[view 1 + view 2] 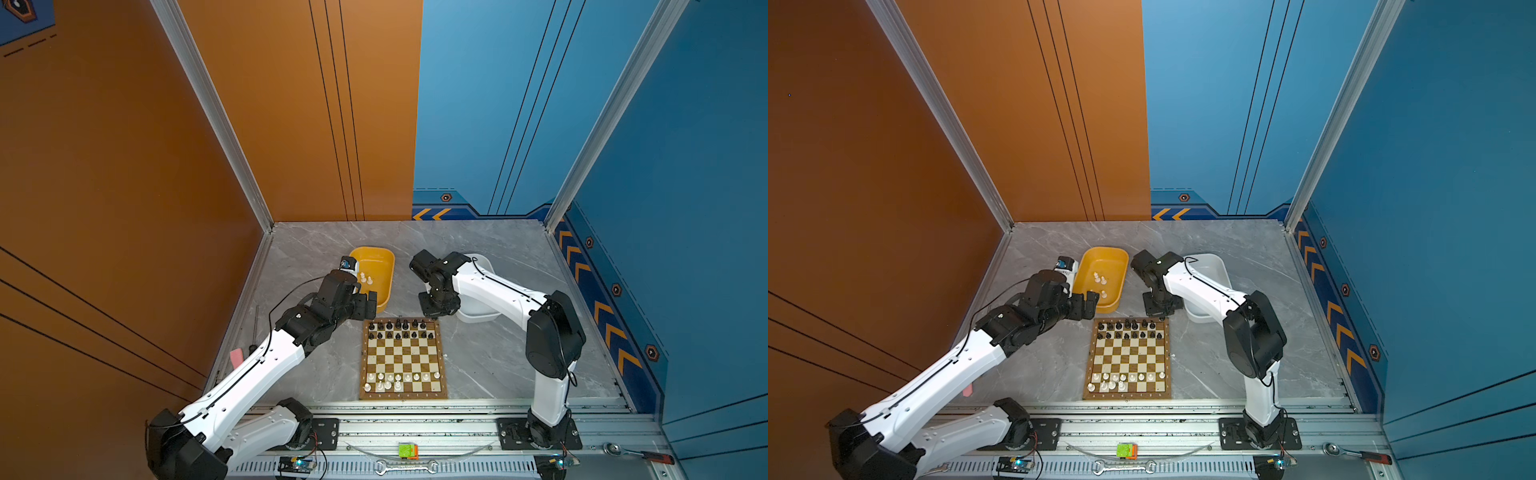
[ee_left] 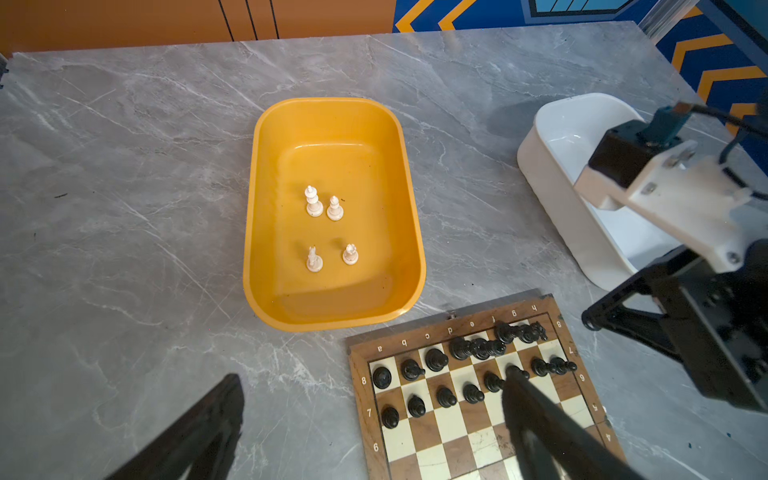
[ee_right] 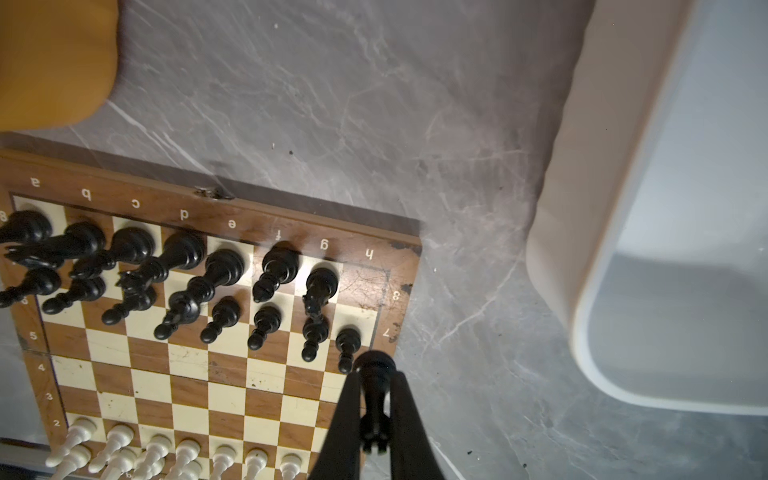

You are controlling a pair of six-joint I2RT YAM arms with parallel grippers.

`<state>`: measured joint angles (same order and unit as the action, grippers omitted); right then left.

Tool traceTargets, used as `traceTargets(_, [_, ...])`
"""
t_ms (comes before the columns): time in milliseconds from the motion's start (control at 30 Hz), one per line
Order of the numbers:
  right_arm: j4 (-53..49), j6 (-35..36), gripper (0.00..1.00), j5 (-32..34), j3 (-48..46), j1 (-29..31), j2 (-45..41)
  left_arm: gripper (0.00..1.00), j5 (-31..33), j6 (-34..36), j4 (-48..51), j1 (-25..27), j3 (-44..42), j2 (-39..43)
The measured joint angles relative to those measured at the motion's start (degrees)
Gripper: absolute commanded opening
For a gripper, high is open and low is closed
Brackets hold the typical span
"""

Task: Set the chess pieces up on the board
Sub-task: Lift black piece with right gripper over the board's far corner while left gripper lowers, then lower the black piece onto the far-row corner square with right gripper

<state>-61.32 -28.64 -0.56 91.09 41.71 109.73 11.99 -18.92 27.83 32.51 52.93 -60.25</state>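
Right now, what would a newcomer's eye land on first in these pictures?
The right gripper, shut on a black piece at the far right corner of the board, where one back-row square is bare. Next, the yellow tub beyond the board, with four white pieces standing in it and the open left gripper close by.

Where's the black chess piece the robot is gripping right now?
In the right wrist view, the black piece sits pinched in the right gripper by the board's far right corner, just beside a black pawn.
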Motion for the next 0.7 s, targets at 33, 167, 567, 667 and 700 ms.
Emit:
traceTargets(33, [0.28,-0.17,0.05,-0.26,-0.37,0.37,0.24,0.98,0.0,0.0,0.24,0.0,0.0,0.07])
traceTargets(167, [1.97,-0.94,0.05,-0.87,-2.43,1.38,0.94,0.98,-0.02,0.04,1.2,-0.11,0.0,0.33])
traceTargets(567, [5.18,-1.46,0.06,-0.92,-3.96,1.14,2.8,0.98,-0.02,0.48,2.84,-0.63,0.66,0.35])
traceTargets(667, [5.62,-1.44,0.06,-0.92,-3.98,0.63,2.95,0.98,-0.02,0.5,2.91,-0.63,0.92,0.35])
traceTargets(700, [5.68,-1.44,0.06,-0.92,-3.98,0.37,2.99,0.98,-0.02,0.5,2.97,-0.63,0.96,0.35])
